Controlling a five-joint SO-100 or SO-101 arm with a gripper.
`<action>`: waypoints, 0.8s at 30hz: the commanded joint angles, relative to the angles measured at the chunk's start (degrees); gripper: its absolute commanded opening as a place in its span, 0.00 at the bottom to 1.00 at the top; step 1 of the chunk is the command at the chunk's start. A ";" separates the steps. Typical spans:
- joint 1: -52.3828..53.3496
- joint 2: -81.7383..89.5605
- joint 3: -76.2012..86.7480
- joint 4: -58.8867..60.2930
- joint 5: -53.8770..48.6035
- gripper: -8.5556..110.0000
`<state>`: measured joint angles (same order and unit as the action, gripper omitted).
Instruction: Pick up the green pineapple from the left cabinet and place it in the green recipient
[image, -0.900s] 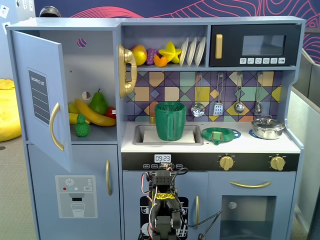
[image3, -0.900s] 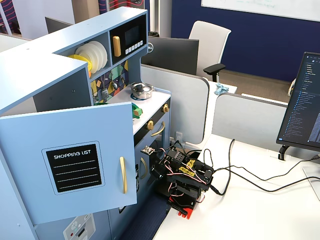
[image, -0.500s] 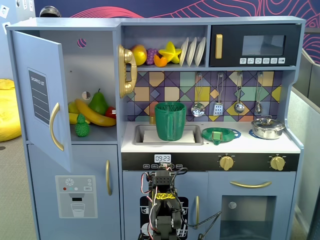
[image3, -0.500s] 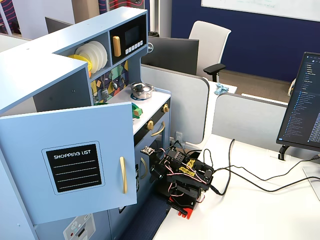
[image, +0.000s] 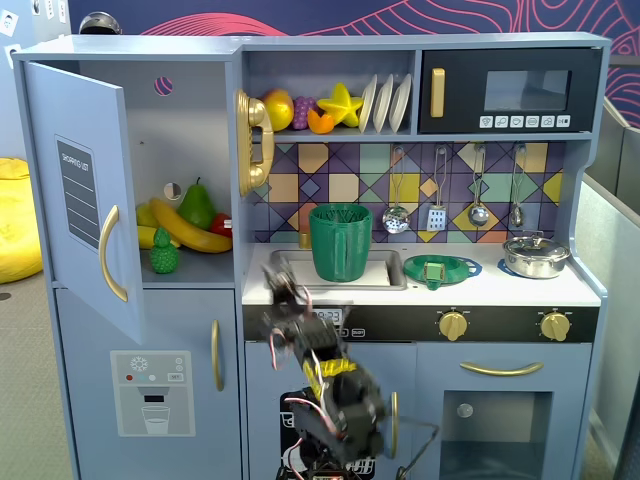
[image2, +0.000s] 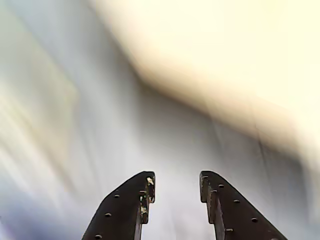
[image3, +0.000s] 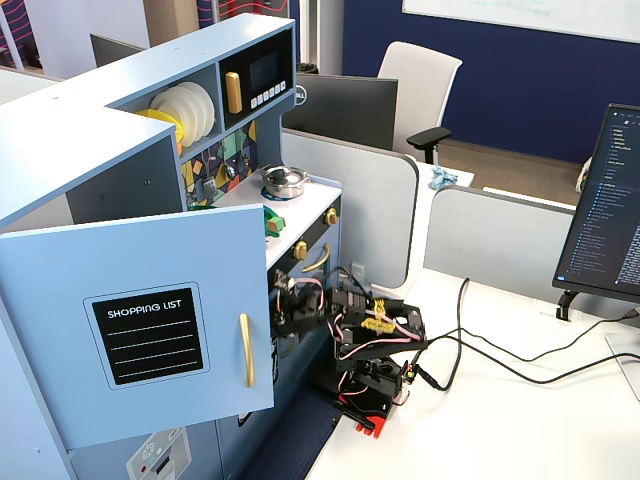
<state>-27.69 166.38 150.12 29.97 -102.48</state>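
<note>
The green pineapple (image: 164, 252) stands at the front of the shelf in the left cabinet (image: 190, 130), whose blue door (image: 75, 200) is swung open. The green recipient (image: 340, 242) stands upright in the sink. My gripper (image: 279, 285) is blurred, low in front of the counter edge, right of the cabinet and below the recipient. In the wrist view my gripper (image2: 177, 182) is open and empty, and all beyond it is blurred. In the other fixed view my gripper (image3: 285, 300) is close to the kitchen front, and the open door (image3: 140, 320) hides the pineapple.
A banana (image: 185, 225) and a dark green pear (image: 197, 205) lie behind the pineapple. A flat green plate (image: 441, 268) and a steel pot (image: 536, 255) sit on the counter. A black microwave (image: 510, 92) is at the top right. Cables (image3: 500, 350) cross the white desk.
</note>
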 joint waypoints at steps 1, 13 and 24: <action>-5.71 -7.65 -17.93 -3.96 -6.77 0.09; -13.71 -23.03 -25.31 -23.64 7.12 0.18; -10.90 -37.00 -24.43 -39.55 6.24 0.33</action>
<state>-41.13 133.15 128.85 -3.08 -96.42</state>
